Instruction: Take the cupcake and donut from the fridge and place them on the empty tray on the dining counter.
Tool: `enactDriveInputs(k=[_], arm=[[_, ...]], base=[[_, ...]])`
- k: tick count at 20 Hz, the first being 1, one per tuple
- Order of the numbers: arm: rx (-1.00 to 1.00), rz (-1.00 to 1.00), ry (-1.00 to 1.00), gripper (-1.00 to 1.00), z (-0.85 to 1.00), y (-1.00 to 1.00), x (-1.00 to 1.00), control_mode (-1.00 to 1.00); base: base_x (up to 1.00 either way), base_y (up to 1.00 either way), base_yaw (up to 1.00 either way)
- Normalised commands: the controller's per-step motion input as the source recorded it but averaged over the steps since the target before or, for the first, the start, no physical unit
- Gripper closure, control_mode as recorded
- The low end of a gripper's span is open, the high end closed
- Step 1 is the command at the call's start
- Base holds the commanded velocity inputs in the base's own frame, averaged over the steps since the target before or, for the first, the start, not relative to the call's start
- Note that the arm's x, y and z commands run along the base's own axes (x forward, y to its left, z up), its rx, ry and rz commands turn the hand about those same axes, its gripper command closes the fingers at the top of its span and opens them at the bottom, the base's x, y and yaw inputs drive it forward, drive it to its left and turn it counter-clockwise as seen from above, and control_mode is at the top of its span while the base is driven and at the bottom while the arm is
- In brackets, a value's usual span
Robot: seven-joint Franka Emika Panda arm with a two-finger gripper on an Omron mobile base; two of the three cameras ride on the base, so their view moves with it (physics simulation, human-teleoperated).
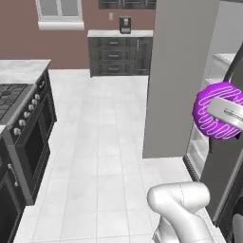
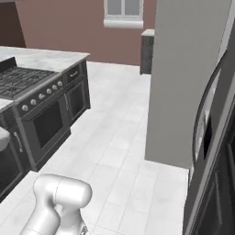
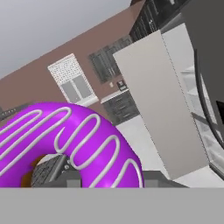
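Gripper (image 1: 223,114) closed on donut (image 1: 209,111)

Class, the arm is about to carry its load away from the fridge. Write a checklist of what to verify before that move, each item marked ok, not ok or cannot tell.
1. Donut held in the claw: ok, claw shut on it.
2. Donut out of the fridge shelves: ok, it hangs in front of the open compartment.
3. Fridge door swung wide open: ok.
4. Floor beside the stove free for driving: ok.
5. Cupcake's place: cannot tell.
6. Tray on the dining counter ready: cannot tell.
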Motion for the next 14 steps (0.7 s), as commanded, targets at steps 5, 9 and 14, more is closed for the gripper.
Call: enactDriveInputs(k=[5,9,14], arm=[[0.00,0.00,0.00,1.00,0.00,0.00,0.00,1.00],[0.00,0.00,0.00,1.00,0.00,0.00,0.00,1.00],[0.00,0.00,0.00,1.00,0.00,0.00,0.00,1.00]], base=[[-1.00,0.04,0.04],[-1.00,0.92,-0.21],[-1.00,1.00,-0.12]])
